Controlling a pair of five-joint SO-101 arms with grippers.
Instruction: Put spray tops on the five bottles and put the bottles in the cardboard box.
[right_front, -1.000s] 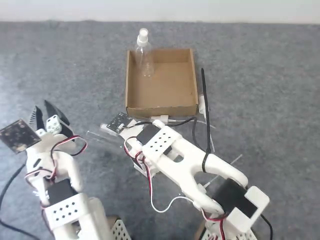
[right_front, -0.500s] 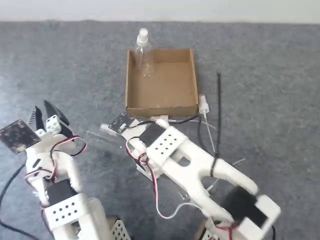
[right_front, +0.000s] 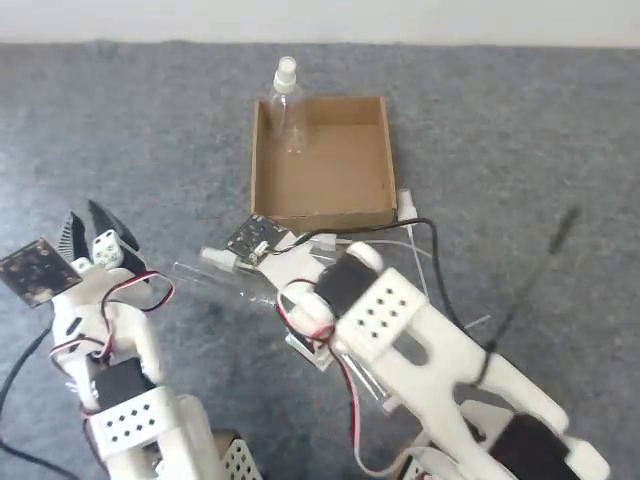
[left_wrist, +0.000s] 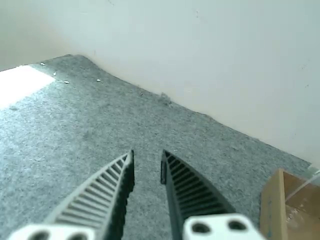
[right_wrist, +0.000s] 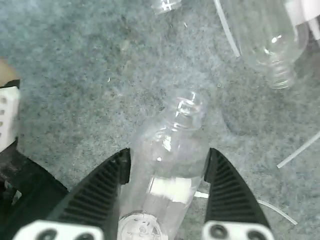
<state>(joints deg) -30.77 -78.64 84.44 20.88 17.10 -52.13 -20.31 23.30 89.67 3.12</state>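
A clear uncapped bottle (right_wrist: 170, 160) lies lengthwise between the fingers of my right gripper (right_wrist: 167, 152), neck pointing away; both fingers press its sides, just above the grey carpet. In the high view the right arm (right_front: 390, 310) covers this spot in front of the cardboard box (right_front: 385, 160). One bottle with a white spray top (right_front: 288, 105) stands in the box's far left corner. My left gripper (left_wrist: 147, 157) is at the left (right_front: 90, 222), raised, open a little and holding nothing.
Two more uncapped clear bottles (right_wrist: 270, 35) (right_wrist: 167, 5) lie just beyond the held one. Loose spray tops with thin tubes lie by the box's front right corner (right_front: 405, 205) and left of the right arm (right_front: 215, 258). A black cable (right_front: 540, 265) sticks out to the right.
The right arm's rear part has swung to the right, carrying the black cable with it, while its wrist stayed in front of the box. The left arm has not moved.
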